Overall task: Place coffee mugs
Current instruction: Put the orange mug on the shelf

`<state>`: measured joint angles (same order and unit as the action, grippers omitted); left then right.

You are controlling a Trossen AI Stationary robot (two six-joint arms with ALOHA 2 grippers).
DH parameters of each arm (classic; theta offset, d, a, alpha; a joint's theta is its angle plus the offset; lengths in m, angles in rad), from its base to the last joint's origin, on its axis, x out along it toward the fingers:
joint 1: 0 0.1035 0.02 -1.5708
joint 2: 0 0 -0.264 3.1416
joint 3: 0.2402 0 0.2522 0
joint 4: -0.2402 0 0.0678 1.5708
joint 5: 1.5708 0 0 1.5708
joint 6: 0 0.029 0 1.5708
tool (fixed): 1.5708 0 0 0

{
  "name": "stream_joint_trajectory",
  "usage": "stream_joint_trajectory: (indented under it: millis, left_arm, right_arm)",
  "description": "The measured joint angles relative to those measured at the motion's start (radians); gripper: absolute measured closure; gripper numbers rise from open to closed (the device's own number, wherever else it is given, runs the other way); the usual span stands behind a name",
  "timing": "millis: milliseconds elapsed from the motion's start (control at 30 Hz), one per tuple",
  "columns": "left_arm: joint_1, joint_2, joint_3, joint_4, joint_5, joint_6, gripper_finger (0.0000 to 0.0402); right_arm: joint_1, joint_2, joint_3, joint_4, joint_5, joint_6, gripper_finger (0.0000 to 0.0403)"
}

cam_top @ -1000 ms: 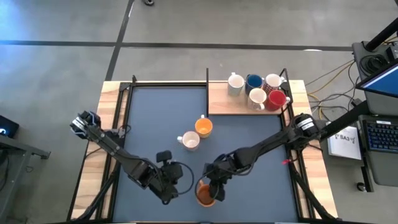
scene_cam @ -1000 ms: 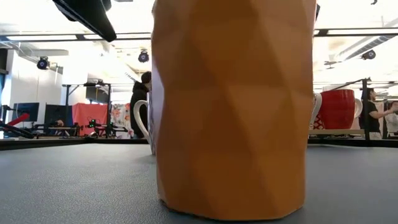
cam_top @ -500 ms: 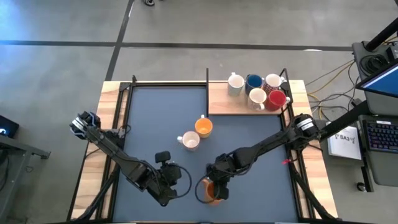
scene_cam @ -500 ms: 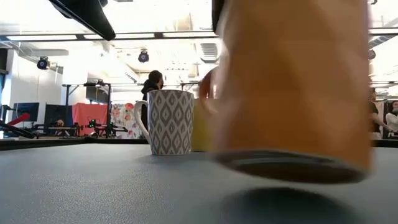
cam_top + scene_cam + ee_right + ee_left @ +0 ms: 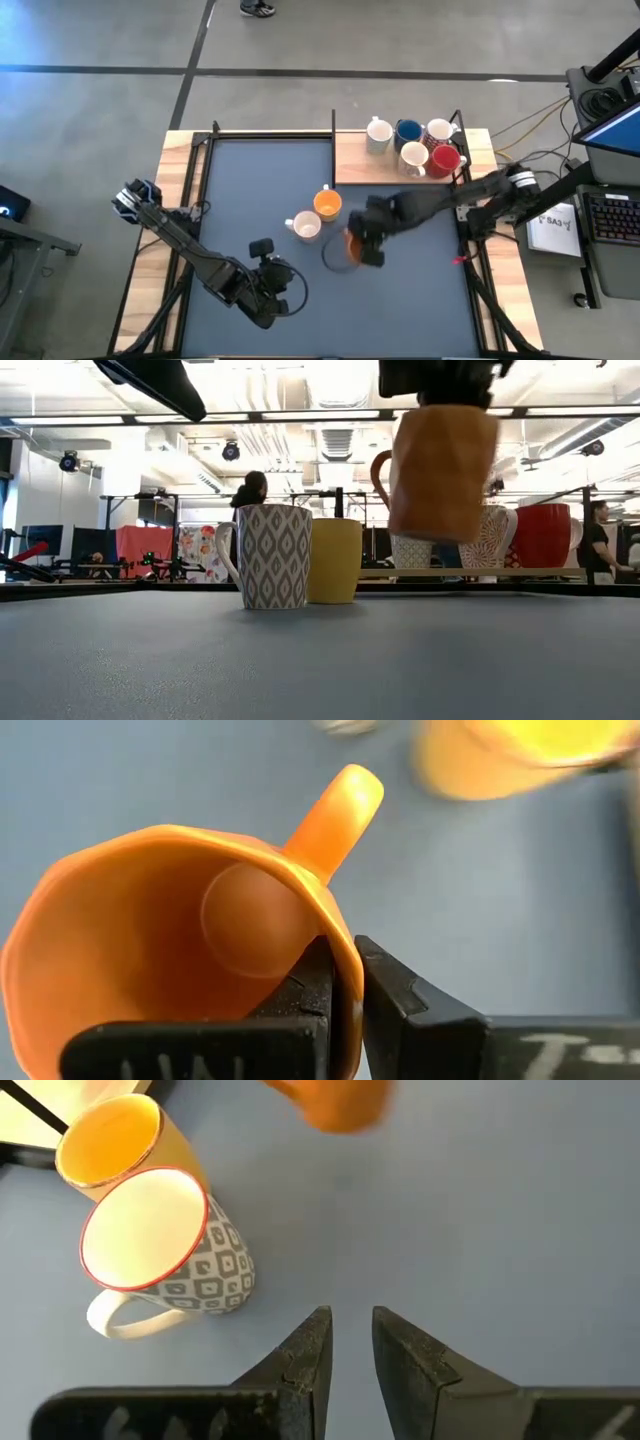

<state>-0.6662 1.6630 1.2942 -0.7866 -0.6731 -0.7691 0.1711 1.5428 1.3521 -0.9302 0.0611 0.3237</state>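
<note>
My right gripper is shut on an orange-brown faceted mug and holds it in the air over the middle of the blue-grey mat. A white patterned mug and a yellow-orange mug stand on their bases on the mat, side by side. My left gripper hovers near the table's front edge, its fingers a little apart with nothing between them. Several mugs, white, blue and red, stand on a wooden board at the far right. My right gripper pinches the orange-brown mug's rim wall, one finger inside the mug and one outside, a short way round from the handle. The fingers come from above, pointing down. The mug hangs lifted clear of the mat, mouth up and slightly tilted.
A black frame rail runs along the mat's far edge, with a post at the board's left side. Bare mat lies left of the two standing mugs and along the front. People stand in the room beyond the table.
My right gripper has risen and gone toward the table's far edge with the orange-brown mug. The mug stood on the mat near the front edge and now hangs lifted clear, close to the two standing mugs.
</note>
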Motion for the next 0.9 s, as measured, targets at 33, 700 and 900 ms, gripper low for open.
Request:
stream_joint_trajectory:
  millis: [33, 700, 900]
  left_arm:
    - [0.0, 0.0, 0.0, 0.0, 0.0, 0.0, 0.0344]
    - [0.041, -0.001, 0.001, 0.001, -0.071, 0.015, 0.0344]
    - [0.059, -0.002, 0.001, 0.0, -0.074, 0.044, 0.0344]
  right_arm:
    - [-0.032, -0.016, 0.0, -0.013, 0.002, -0.014, 0.0388]
    - [-0.664, -0.013, 0.0, -0.039, -0.071, -0.256, 0.0388]
    - [-0.699, 0.013, -0.001, -0.067, -0.036, -0.292, 0.0382]
